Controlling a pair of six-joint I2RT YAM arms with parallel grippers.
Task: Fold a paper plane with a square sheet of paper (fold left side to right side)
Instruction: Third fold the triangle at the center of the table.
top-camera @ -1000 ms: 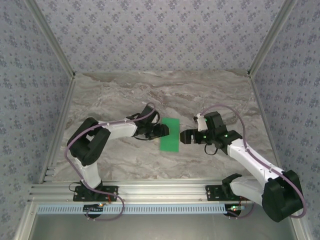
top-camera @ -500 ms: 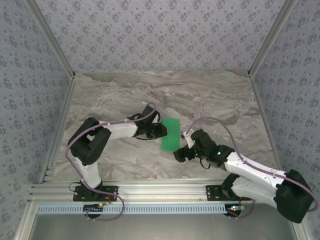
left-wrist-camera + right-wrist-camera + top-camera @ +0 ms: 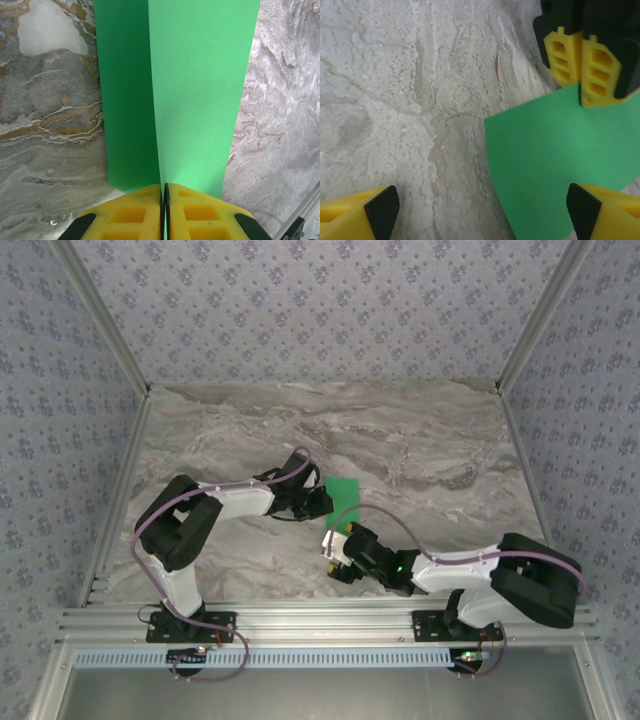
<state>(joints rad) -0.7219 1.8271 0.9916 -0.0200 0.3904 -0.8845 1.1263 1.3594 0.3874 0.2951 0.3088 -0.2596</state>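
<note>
The square sheet of paper (image 3: pixel 347 496) is bright green and lies folded lengthwise on the marble table (image 3: pixel 420 440). My left gripper (image 3: pixel 322 502) is shut on its left edge. In the left wrist view the yellow fingertips (image 3: pixel 140 210) pinch the sheet (image 3: pixel 200 90) where a raised flap meets the darker layer below. My right gripper (image 3: pixel 336 550) hovers at the sheet's near end, partly covering it. In the right wrist view the right gripper (image 3: pixel 482 215) stands open, with the sheet's near-left corner (image 3: pixel 555 160) between its pads and the left gripper's fingers (image 3: pixel 582 65) beyond.
Patterned walls stand on three sides of the table. An aluminium rail (image 3: pixel 320 625) with both arm bases runs along the near edge. Bare marble (image 3: pixel 410 100) lies left of the sheet.
My right arm has swung from the sheet's right side round to its near end, low and folded in toward the middle. The left gripper has held still on the sheet.
</note>
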